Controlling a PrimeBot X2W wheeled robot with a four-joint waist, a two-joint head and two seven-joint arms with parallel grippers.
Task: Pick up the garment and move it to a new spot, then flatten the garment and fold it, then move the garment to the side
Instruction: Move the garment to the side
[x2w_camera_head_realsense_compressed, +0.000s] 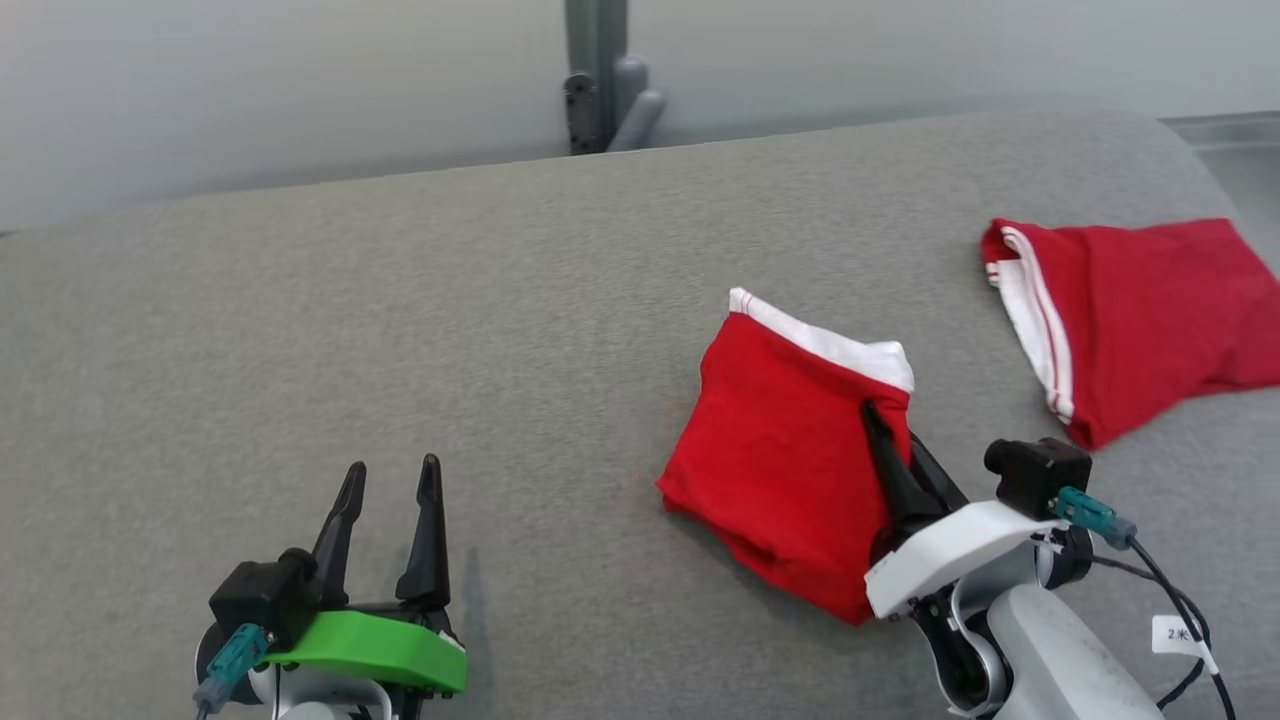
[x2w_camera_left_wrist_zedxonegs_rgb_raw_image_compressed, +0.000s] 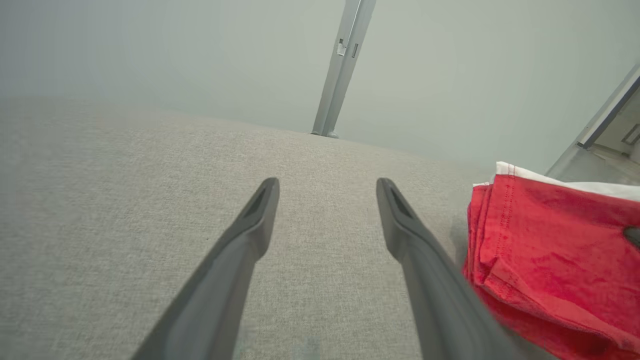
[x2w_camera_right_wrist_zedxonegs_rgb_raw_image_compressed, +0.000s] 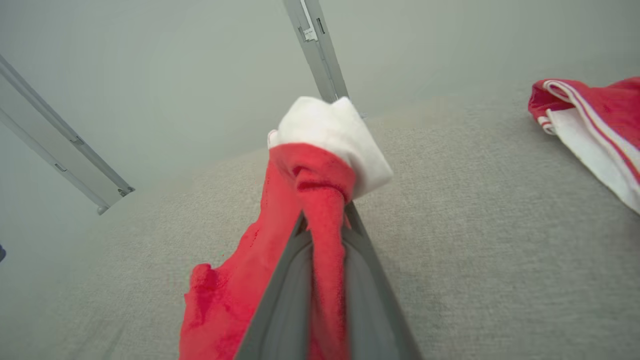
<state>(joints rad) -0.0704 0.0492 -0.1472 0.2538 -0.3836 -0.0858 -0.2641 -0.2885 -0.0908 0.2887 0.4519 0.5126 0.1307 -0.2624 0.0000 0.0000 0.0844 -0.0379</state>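
right gripper (x2w_camera_head_realsense_compressed: 872, 410) is pinched shut on the red garment (x2w_camera_head_realsense_compressed: 770, 450) toward the right edge of the grey cushion (x2w_camera_head_realsense_compressed: 400, 330), left gripper (x2w_camera_head_realsense_compressed: 392, 465) hangs wide open, empty.

Green-shelled left gripper (x2w_camera_head_realsense_compressed: 393, 463) — 2 dark fingers (x2w_camera_head_realsense_compressed: 428, 530); white-shelled right gripper (x2w_camera_head_realsense_compressed: 880, 420) — teal plug (x2w_camera_head_realsense_compressed: 1092, 515), black cable (x2w_camera_head_realsense_compressed: 1180, 600)

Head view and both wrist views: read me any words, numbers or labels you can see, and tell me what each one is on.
"2米": on a small white tag at the lower right of the head view; it is tiny, so the second character is a best reading.
No other text: the red garment, the second red garment and the grey surface carry no readable writing.
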